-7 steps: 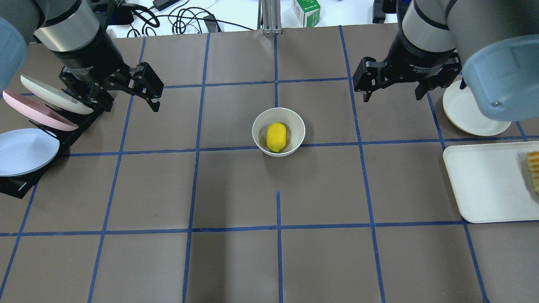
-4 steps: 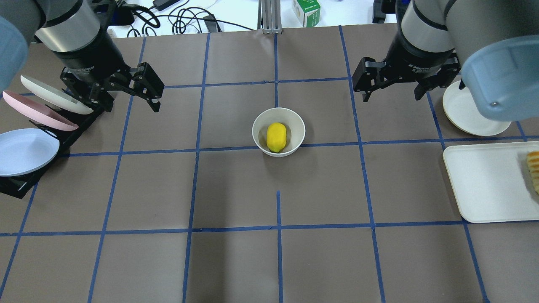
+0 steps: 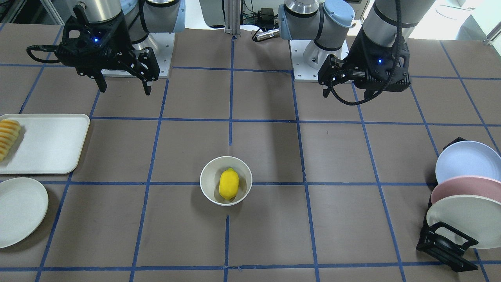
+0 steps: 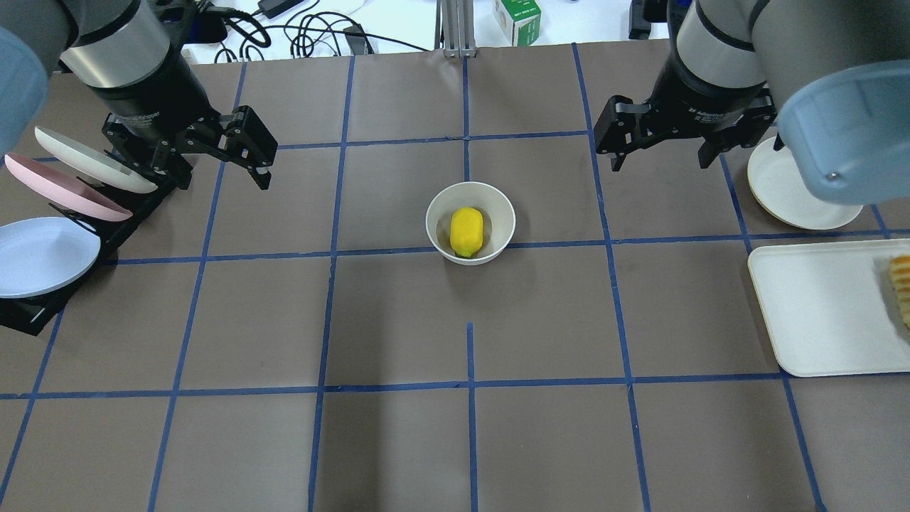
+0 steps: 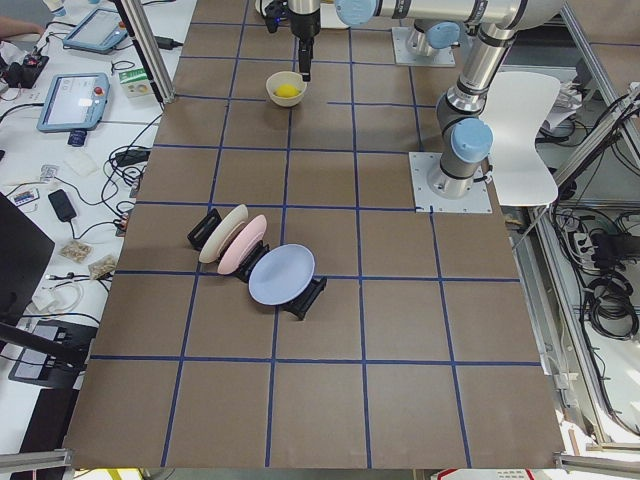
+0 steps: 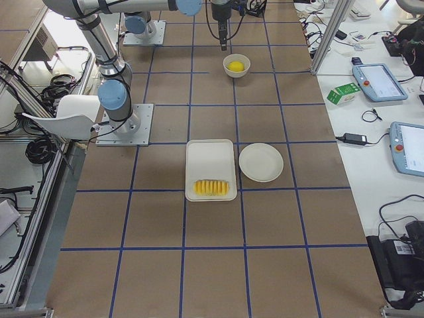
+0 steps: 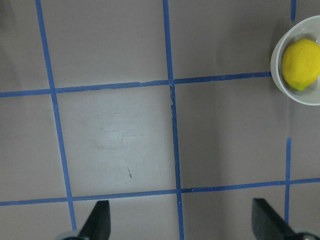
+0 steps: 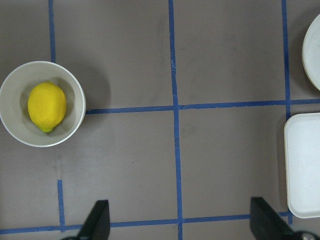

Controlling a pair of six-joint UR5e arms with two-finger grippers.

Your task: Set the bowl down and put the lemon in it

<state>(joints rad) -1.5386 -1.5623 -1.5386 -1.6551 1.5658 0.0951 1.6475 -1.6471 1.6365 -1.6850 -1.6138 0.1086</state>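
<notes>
The cream-white bowl [image 4: 435,213] stands upright near the table's middle, and the yellow lemon [image 4: 466,231] lies inside it. Both also show in the front view, bowl [image 3: 205,176] and lemon [image 3: 228,184]. My left gripper [image 4: 220,178] hovers open and empty to the bowl's far left, beside the plate rack. My right gripper [image 4: 662,165] hovers open and empty to the bowl's far right. The left wrist view shows the bowl [image 7: 277,75] with the lemon [image 7: 300,65] at its upper right. The right wrist view shows the bowl [image 8: 80,100] and the lemon [image 8: 46,106] at its left.
A black rack [image 4: 135,213] holding three tilted plates stands at the left edge. A shallow white plate [image 4: 782,192] and a white tray [image 4: 817,313] with ridged yellow-orange sliced food [image 4: 901,288] sit at the right edge. Cables and a green box [image 4: 517,20] lie beyond the table's far edge.
The right arm has not moved. The bowl, the lemon and the left arm have not moved.
</notes>
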